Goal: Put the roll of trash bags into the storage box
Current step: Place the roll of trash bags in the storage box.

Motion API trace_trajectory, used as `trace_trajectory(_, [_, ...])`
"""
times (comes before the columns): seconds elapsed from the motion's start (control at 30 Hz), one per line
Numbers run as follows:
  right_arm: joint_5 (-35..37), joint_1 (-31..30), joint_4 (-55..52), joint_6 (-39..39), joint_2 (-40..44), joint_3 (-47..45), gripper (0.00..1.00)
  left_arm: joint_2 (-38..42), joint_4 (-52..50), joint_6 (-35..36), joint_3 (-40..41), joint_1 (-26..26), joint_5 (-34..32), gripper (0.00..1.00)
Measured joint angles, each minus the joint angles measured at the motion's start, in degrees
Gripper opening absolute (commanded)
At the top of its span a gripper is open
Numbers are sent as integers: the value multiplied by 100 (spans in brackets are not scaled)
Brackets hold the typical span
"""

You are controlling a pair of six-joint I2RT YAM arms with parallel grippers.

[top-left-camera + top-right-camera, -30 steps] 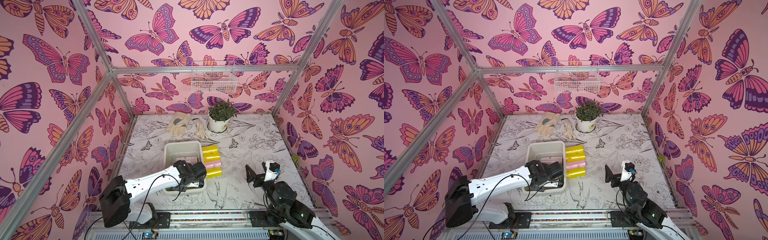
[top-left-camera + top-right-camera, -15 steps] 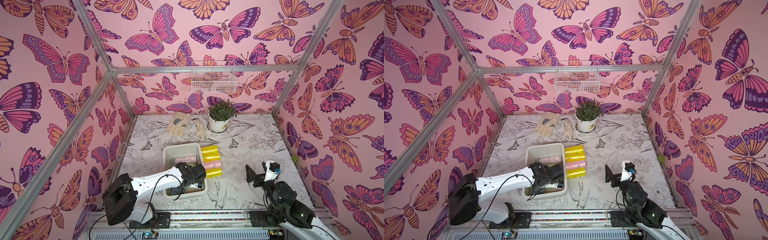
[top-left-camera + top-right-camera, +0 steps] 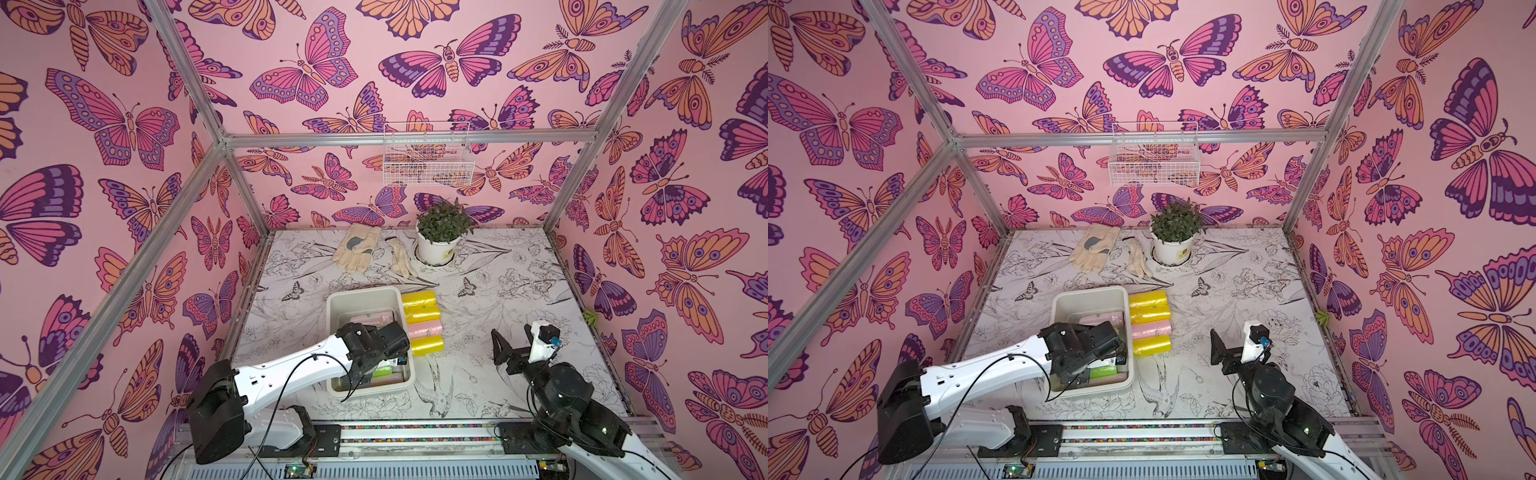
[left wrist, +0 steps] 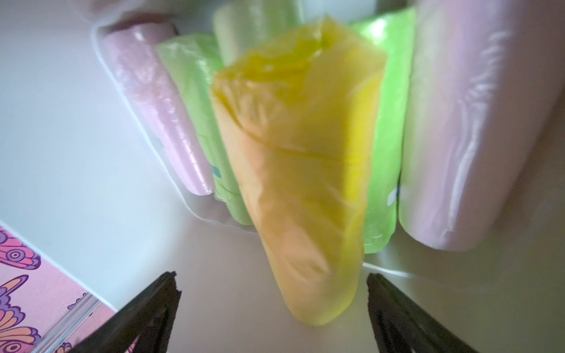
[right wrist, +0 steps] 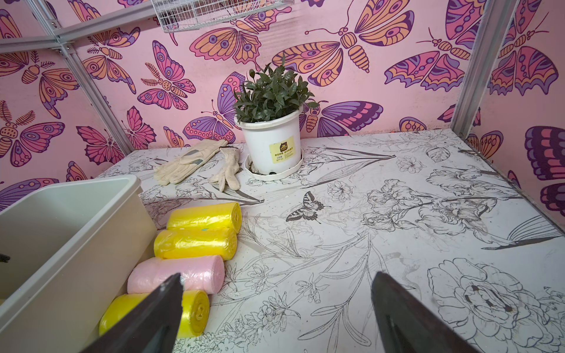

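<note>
Here the storage box [image 3: 361, 300] holds a yellow roll [image 4: 305, 183], pink rolls [image 4: 159, 113], green rolls [image 4: 385, 146]; both jaws gape empty.

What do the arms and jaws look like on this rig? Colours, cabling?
Both alike: the left arm and right arm have white link shells and black joint housings, with thin black cables looping loose alongside. The right wrist carries a white block with a blue spot. Jaws are matte black, tapering to points.

The walls [image 3: 104, 228] are papered in pink with purple-and-orange butterflies. The table [image 3: 519, 291] is printed with black line-drawn flowers on white. The box [image 3: 361, 301] is coloured off-white, the rolls [image 4: 305, 171] yellow, pink and green.
</note>
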State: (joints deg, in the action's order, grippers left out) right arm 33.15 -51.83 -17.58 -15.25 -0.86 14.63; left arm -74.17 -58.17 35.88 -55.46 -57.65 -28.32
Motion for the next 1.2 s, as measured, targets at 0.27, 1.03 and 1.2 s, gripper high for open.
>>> trace_trajectory(0.27, [-15,0,306,20,-369,-96,99,929,118,-946,-905,118,195,100])
trace_trajectory(1.03, [-581,0,1163,72,-4301,688,99,2111,1001,-5296,-190,5112,3158,100])
trace_trajectory(1.2, [-872,0,1283,203,-4380,697,99,1419,944,-5329,-201,5735,3845,100])
